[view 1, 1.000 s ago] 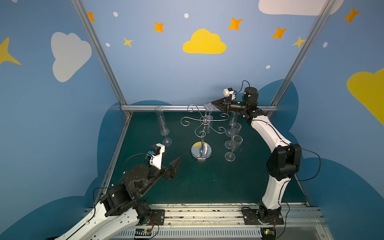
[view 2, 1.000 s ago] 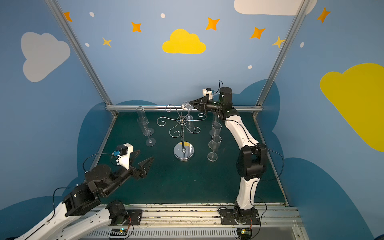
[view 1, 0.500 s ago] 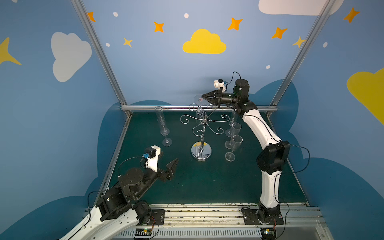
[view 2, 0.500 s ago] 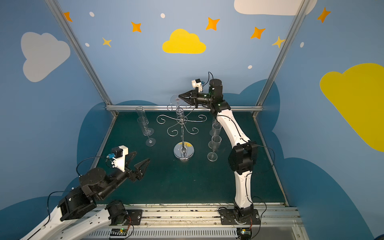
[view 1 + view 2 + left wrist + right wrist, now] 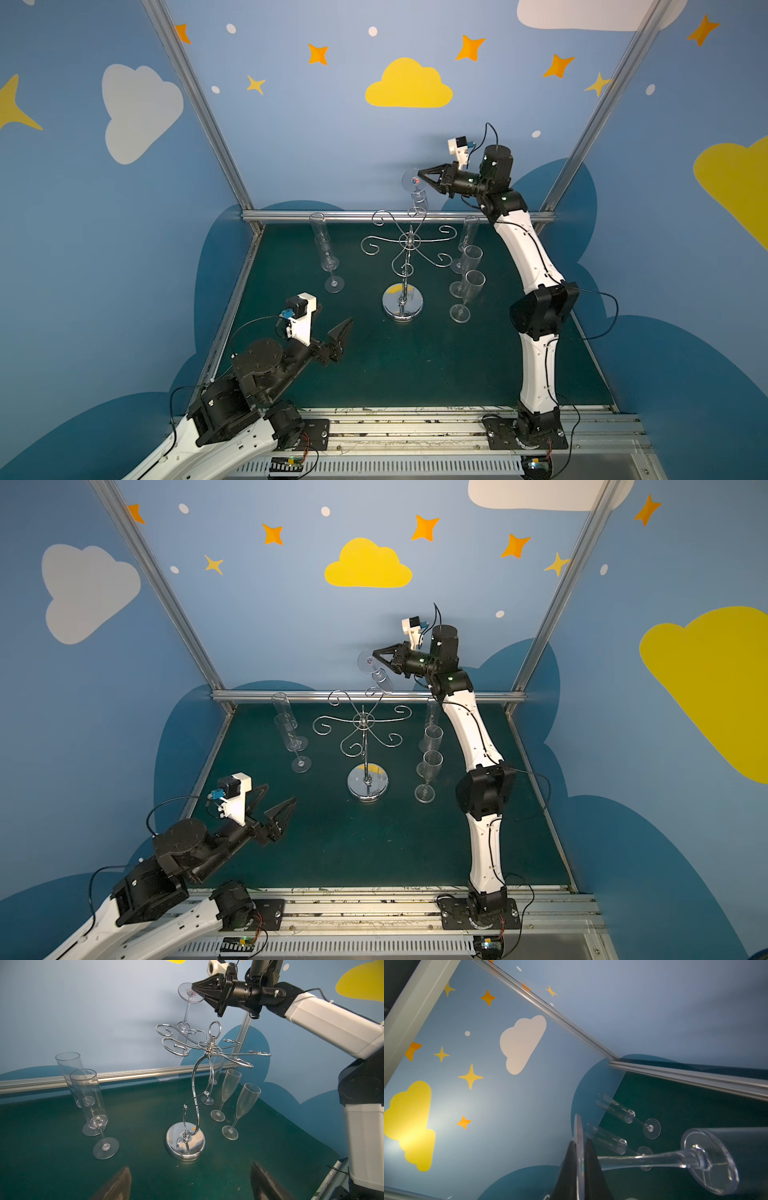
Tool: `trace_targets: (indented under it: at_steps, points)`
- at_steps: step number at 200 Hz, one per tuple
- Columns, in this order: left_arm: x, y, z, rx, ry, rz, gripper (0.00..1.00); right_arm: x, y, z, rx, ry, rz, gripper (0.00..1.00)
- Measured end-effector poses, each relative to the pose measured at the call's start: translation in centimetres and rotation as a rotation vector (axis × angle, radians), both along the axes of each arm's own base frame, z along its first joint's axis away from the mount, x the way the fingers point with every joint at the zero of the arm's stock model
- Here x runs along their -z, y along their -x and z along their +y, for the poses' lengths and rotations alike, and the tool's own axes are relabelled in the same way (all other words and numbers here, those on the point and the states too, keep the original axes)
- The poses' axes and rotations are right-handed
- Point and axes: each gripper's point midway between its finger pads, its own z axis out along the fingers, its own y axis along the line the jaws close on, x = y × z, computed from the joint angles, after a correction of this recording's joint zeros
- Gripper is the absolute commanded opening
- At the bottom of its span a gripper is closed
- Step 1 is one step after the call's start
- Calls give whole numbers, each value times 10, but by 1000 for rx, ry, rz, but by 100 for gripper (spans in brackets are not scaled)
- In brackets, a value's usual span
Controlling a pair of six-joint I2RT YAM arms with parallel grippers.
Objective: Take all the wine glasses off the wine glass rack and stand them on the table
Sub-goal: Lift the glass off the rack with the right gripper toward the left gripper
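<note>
The wine glass [image 5: 417, 189] [image 5: 376, 669] [image 5: 189, 994] is clear and hangs foot up. My right gripper [image 5: 419, 176] [image 5: 374, 656] [image 5: 193, 988] [image 5: 579, 1145] is shut on the edge of its round foot, high near the back wall. Its stem [image 5: 643, 1160] runs down to the bowl [image 5: 180, 1041], which is level with the back scroll arms of the chrome wine glass rack [image 5: 409, 245] [image 5: 363, 721] [image 5: 209, 1047]. Whether bowl and arm touch I cannot tell. My left gripper [image 5: 334, 318] [image 5: 276, 798] [image 5: 191, 1186] is open, low, in front and left of the rack, holding nothing.
Two tall straight flutes [image 5: 328, 257] [image 5: 91, 1103] stand left of the rack. Three more flutes [image 5: 467, 286] [image 5: 239, 1109] stand to its right, close to the right arm. An aluminium rail [image 5: 291, 216] and blue walls bound the green mat [image 5: 415, 365].
My right gripper has risen with the glass in it, lifting the bowl up to the level of the rack's arms. The left arm has barely shifted.
</note>
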Motion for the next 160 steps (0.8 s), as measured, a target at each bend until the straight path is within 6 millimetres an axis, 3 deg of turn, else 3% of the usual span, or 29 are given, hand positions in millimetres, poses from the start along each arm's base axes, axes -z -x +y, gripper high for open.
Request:
trace_targets:
  at_steps: [19,39,68,91,117,160]
  points:
    - [-1,0,0,2,2,-1,89,-19,11,-9,55,64,-135,0]
    - [-5,1,-2,9,9,-5,89,-44,40,-15,100,136,-311,0]
    - [-22,1,-8,36,39,-25,89,-77,106,-14,141,228,-628,0]
    - [-40,3,-15,71,71,-43,90,-90,159,-6,133,271,-880,0]
    - [-59,6,-23,114,120,-48,91,-82,202,-1,116,332,-1081,0]
    - [-93,16,-34,198,220,-58,92,-38,260,4,40,447,-1314,0]
